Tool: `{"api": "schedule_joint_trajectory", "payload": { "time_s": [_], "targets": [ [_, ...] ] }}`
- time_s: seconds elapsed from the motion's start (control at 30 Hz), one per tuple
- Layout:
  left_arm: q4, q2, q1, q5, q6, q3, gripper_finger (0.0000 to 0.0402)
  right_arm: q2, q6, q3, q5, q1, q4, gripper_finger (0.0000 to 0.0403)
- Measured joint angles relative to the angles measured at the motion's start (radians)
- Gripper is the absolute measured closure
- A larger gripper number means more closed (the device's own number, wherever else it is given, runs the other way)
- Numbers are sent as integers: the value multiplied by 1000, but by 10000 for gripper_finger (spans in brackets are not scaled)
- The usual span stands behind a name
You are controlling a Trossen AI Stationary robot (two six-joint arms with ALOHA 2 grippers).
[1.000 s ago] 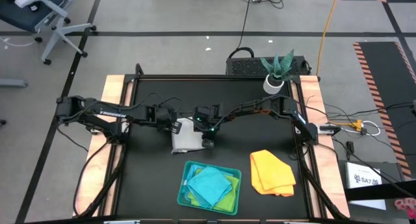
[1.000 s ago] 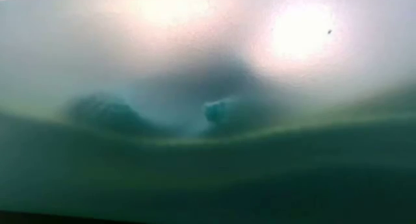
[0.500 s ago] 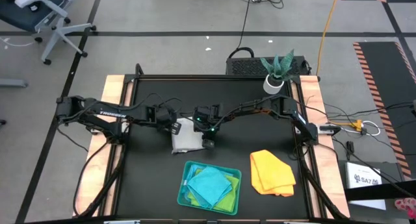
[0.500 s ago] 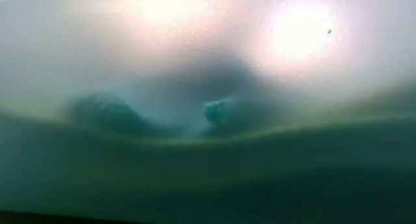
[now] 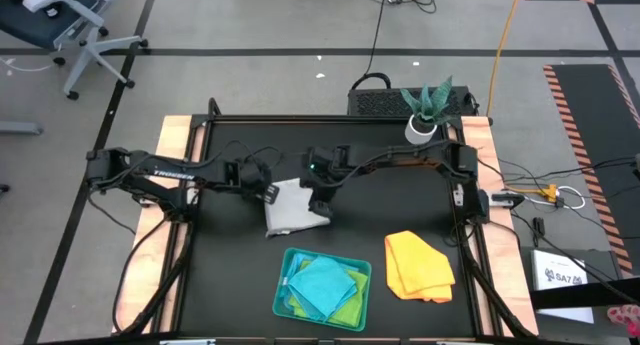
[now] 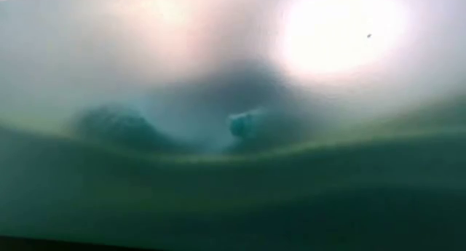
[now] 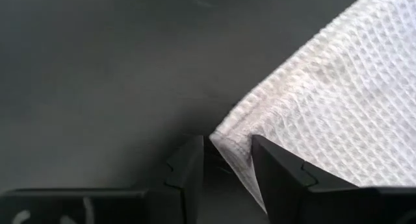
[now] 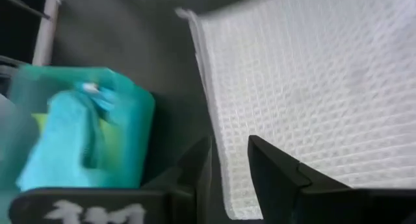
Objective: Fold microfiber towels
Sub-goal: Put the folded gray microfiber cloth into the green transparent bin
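Straddling the grey towel (image 5: 292,209), my left gripper (image 7: 227,165) and right gripper (image 8: 229,160) look released, edges between parted jaws.

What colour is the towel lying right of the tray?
Yellow-orange towel, clearest in the high view.

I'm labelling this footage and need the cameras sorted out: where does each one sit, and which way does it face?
High view: overhead, angled down on the table; both arms, white towel, yellow towel, teal tray.
Low view: table height; fogged, nothing legible.
Left wrist view: on the left arm, facing the white towel's corner between the left gripper jaws, parted.
Right wrist view: on the right arm, right gripper jaws parted over the white towel, tray beyond.
Shared: white towel in both wrist views and overhead.
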Motion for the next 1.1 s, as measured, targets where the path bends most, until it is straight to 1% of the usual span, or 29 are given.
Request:
{"api": "schedule_joint_trajectory", "payload": {
  "time_s": [0.17,0.3,0.5,0.63,0.83,0.93,1.1],
  "targets": [
    [12,0,30,-12,13,-1,268,-59,25,1,27,1,-4,307],
    [38,0,48,40,55,-1,268,-92,34,1,47,1,-4,307],
    [68,95,55,96,87,-1,268,-92,27,1,107,-2,-20,307],
    [101,150,55,113,83,3,268,-82,29,0,175,-11,-54,307],
    [117,159,55,119,87,2,268,-84,165,-66,177,-50,-107,303],
    [118,159,56,119,86,2,268,-83,222,-132,174,-58,-57,290],
    [124,159,56,120,83,1,268,-83,347,-256,114,-58,142,255]
  ]
}}
